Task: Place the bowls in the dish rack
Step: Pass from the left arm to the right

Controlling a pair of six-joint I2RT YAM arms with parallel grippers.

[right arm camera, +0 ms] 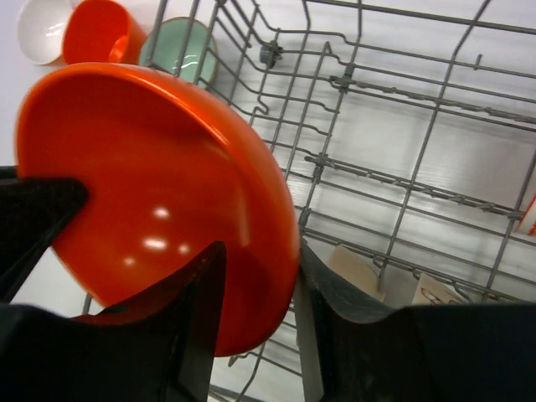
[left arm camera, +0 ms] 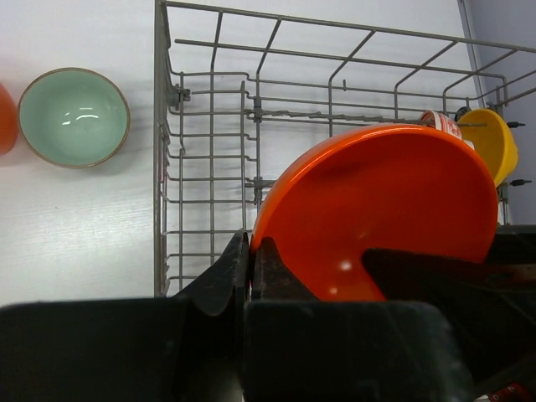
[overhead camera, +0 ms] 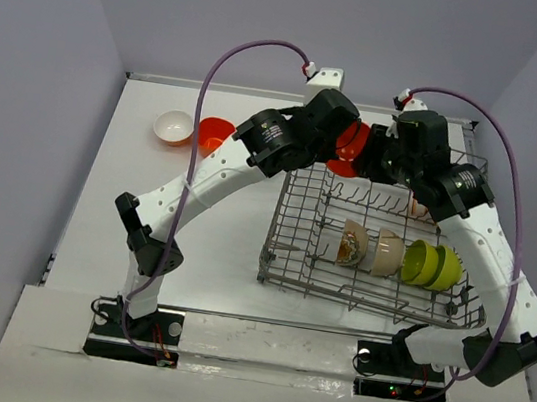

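Observation:
A red-orange bowl (overhead camera: 354, 141) hangs above the far left end of the dish rack (overhead camera: 280, 231). My left gripper (left arm camera: 249, 251) is shut on its rim, and the bowl (left arm camera: 377, 201) stands on edge in front of it. My right gripper (right arm camera: 260, 268) straddles the same bowl (right arm camera: 142, 184), one finger inside and one against the outer wall. In the rack stand two pale bowls (overhead camera: 371, 249) and two lime green bowls (overhead camera: 431, 264). An orange-yellow bowl (left arm camera: 491, 141) and a red-patterned one (left arm camera: 441, 124) stand at the rack's far side.
On the table left of the rack lie a white bowl (overhead camera: 173, 127), a red-orange bowl (overhead camera: 214, 134) and a pale teal bowl (left arm camera: 74, 117). The rack's tall wire sides and upright tines (right arm camera: 394, 180) lie under both grippers. Walls close the table on the far, left and right sides.

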